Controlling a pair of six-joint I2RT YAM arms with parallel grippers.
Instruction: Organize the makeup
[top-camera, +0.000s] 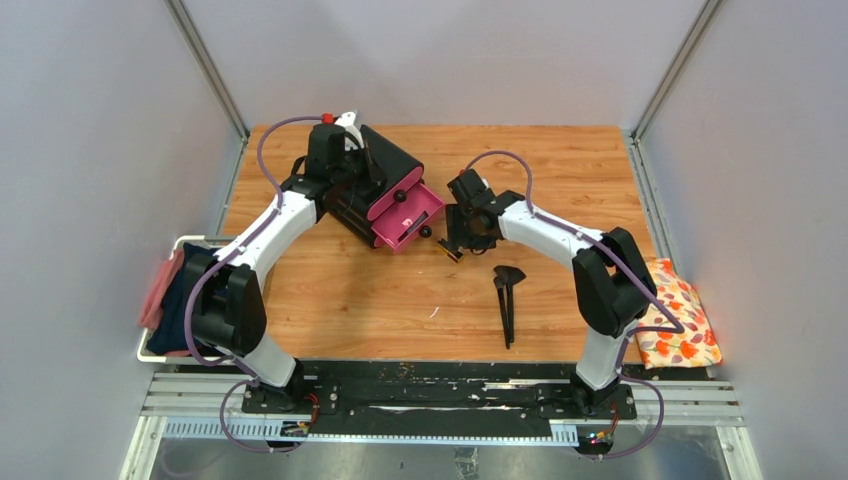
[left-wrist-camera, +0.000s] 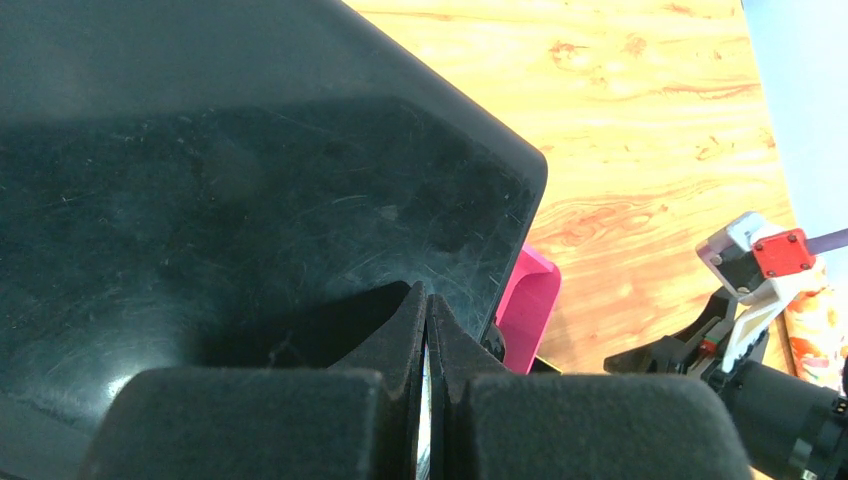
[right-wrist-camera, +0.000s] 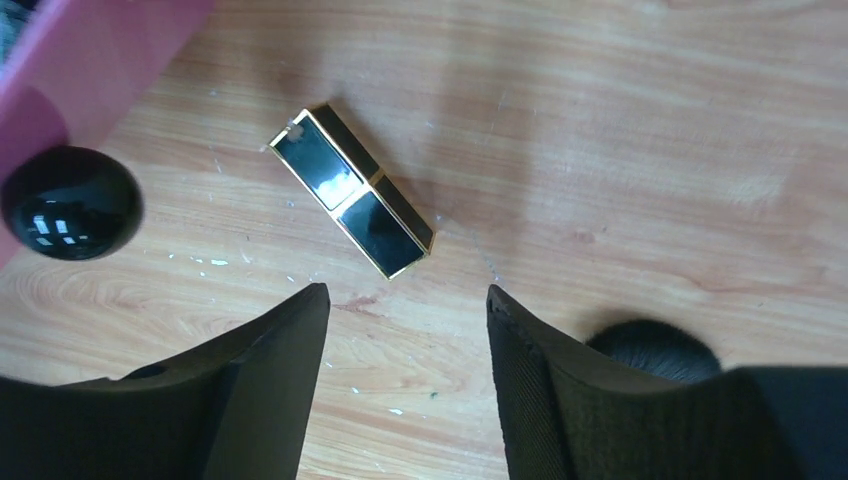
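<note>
A small black-and-gold case (right-wrist-camera: 352, 190) lies flat on the wooden table, just beyond my right gripper (right-wrist-camera: 405, 300), which is open and empty. From above, the right gripper (top-camera: 458, 238) hovers over the case (top-camera: 449, 253) beside the open pink drawer (top-camera: 408, 218). Black long-handled brushes (top-camera: 508, 298) lie on the table nearer the arms, and one brush head (right-wrist-camera: 650, 348) shows behind my right finger. My left gripper (left-wrist-camera: 427, 292) is shut, with nothing seen between its fingers, right over the black box's top (left-wrist-camera: 250, 180).
The black box with pink drawers (top-camera: 385, 185) stands at the back left of the table, its lower drawer pulled out, with a round black knob (right-wrist-camera: 70, 203). An orange floral cloth (top-camera: 680, 325) lies off the right edge. A white tray (top-camera: 150, 352) holding cloths sits at the left.
</note>
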